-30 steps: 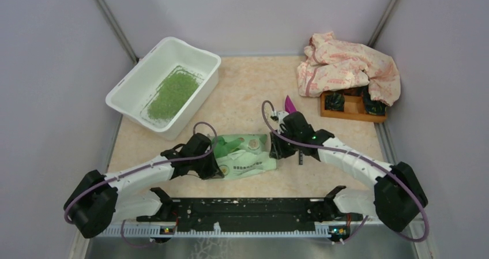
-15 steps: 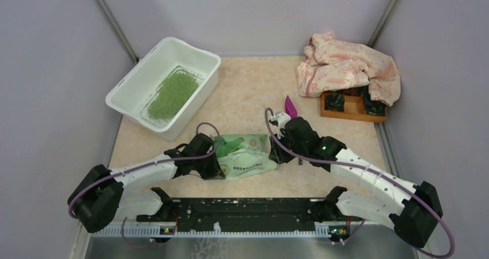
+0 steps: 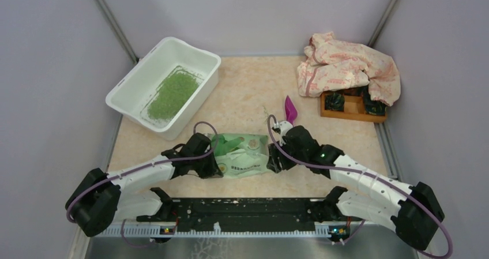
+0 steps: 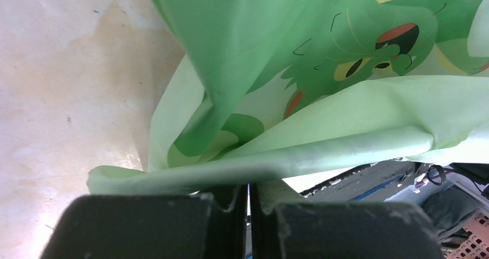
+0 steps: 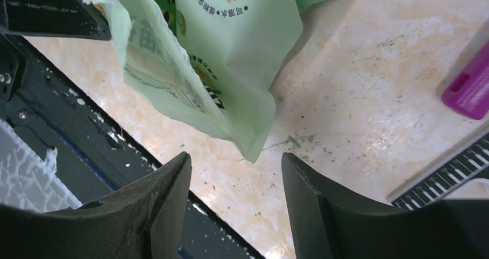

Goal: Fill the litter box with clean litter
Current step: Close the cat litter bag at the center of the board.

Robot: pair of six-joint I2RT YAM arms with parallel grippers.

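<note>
Bag (image 3: 245, 160) = ref pt: light green printed plastic, lying on tabletop (image 3: 248, 92) btwn the 2 arms, near their base rail.

L claw (image 3: 214, 165) at bag's left end, clenched on it. L wrist cam: both fingers pressed together w/ bag's folded seam (image 4: 323, 149) pinched across their tips, rest of bag (image 4: 323, 51) rising above the claw (image 4: 249, 204).

R claw (image 3: 272, 160) at bag's right end, released. R wrist cam: fingers spread wide, bag's lower corner (image 5: 230, 51) sitting in the gap of the claw (image 5: 236, 161). Can't tell if either finger touches it. A few green specks (image 5: 300, 141) on tabletop just past that corner.

Litter box (image 3: 141, 74): white tub, far-left of bag, well apart, angled toward the left wall. Clean litter (image 3: 172, 94) inside it, 1 light green patch on the floor of the tub, covering only part of it; white bottom shows around it.

Purple item (image 3: 289, 107) just beyond bag's right end, near R claw; also seen at edge of R wrist cam (image 5: 470, 92).

Far-right of bag, well apart: orange wooden tray (image 3: 349, 110) w/ dark things in its compartments, crumpled pink-print cloth (image 3: 346, 66) draped over its far side.
</note>
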